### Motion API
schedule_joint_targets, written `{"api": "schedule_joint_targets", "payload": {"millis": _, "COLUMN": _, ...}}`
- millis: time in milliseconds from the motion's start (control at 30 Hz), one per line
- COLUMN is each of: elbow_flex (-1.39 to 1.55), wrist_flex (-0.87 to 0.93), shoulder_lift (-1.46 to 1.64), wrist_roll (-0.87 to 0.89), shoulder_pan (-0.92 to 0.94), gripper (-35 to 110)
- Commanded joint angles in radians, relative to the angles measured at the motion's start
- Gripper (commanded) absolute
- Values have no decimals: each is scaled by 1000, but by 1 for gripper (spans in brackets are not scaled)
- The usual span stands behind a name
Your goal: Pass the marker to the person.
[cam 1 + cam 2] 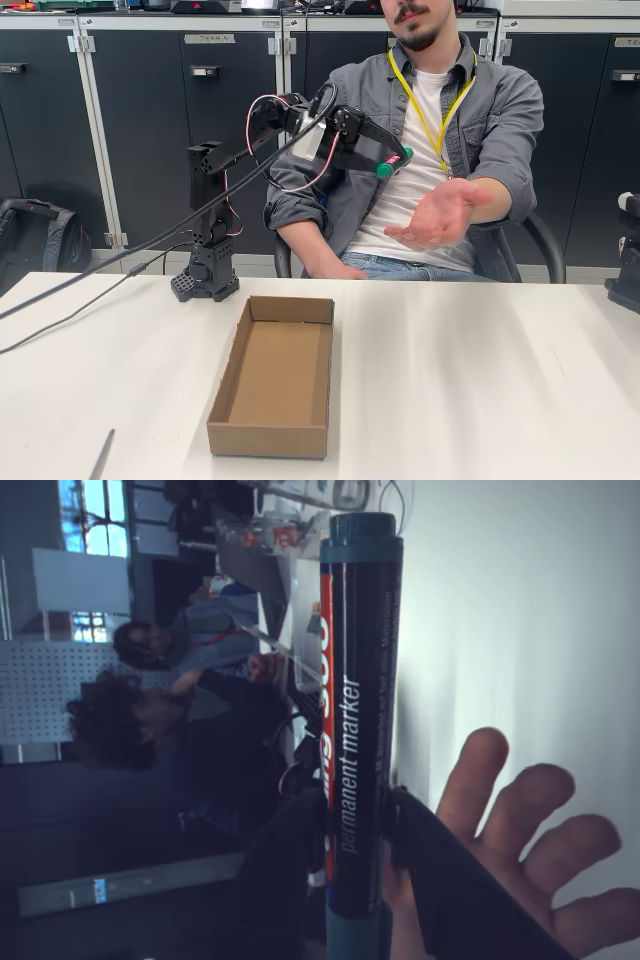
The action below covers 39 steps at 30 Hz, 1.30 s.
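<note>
In the fixed view my gripper [385,155] is raised high over the far edge of the table, shut on the marker [390,163], whose green end pokes out toward the person [440,130]. The person sits behind the table with an open hand [440,215] held palm up, just below and to the right of the marker, not touching it. In the wrist view the marker [355,710] stands upright between my dark fingers [290,860], red label and white print showing. The person's open hand [530,860] lies right behind it at the lower right.
An open cardboard tray [225,385] lies on the white table [480,380] in front of the arm's base [207,275]. A thin grey stick [102,455] lies at the front left edge. Cables run from the base to the left. Dark cabinets stand behind.
</note>
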Motion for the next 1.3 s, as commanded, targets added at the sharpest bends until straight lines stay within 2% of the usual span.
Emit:
{"api": "schedule_joint_targets", "payload": {"millis": 0, "elbow_flex": -106, "wrist_flex": 0, "shoulder_lift": -37, "wrist_roll": 31, "shoulder_pan": -57, "gripper": -5}}
{"api": "schedule_joint_targets", "payload": {"millis": 233, "elbow_flex": -152, "wrist_flex": 46, "shoulder_lift": -160, "wrist_roll": -51, "shoulder_pan": -140, "gripper": -5}}
{"api": "schedule_joint_targets", "payload": {"millis": 733, "elbow_flex": -295, "wrist_flex": 60, "shoulder_lift": -339, "wrist_roll": -445, "shoulder_pan": -253, "gripper": -5}}
{"api": "schedule_joint_targets", "payload": {"millis": 867, "elbow_flex": -321, "wrist_flex": 118, "shoulder_lift": -351, "wrist_roll": -431, "shoulder_pan": -272, "gripper": -5}}
{"api": "schedule_joint_targets", "payload": {"millis": 1100, "elbow_flex": -318, "wrist_flex": 252, "shoulder_lift": -356, "wrist_roll": -305, "shoulder_pan": -296, "gripper": -5}}
{"api": "schedule_joint_targets", "payload": {"millis": 1267, "elbow_flex": -314, "wrist_flex": 268, "shoulder_lift": -357, "wrist_roll": -244, "shoulder_pan": -287, "gripper": -5}}
